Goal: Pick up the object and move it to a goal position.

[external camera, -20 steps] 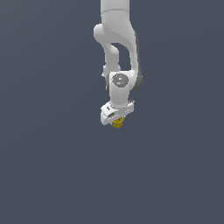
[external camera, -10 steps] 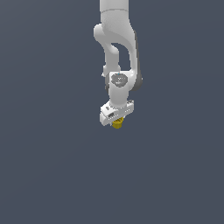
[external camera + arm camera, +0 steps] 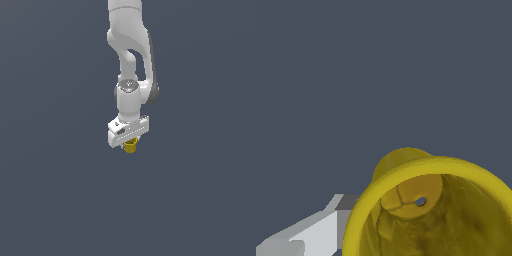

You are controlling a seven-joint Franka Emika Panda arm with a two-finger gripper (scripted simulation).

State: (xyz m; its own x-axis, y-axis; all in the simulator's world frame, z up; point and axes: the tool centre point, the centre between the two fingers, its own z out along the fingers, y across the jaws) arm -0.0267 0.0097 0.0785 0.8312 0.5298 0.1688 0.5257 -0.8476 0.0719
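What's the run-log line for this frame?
phase: carry | gripper: shut on yellow cup | cup: under gripper, open rim toward wrist camera | goal: not visible

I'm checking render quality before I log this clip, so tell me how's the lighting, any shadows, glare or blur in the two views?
Exterior view: flat, even light, no cast shadows, a small bright highlight on the arm; the yellow cup under the gripper is tiny and coarse. Wrist view: the cup fills the corner, cropped and stretched by closeness, with blotchy inner shading.

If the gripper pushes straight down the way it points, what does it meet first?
The yellow cup, already at the gripper. Beyond it only plain grey shows; depth is unclear.
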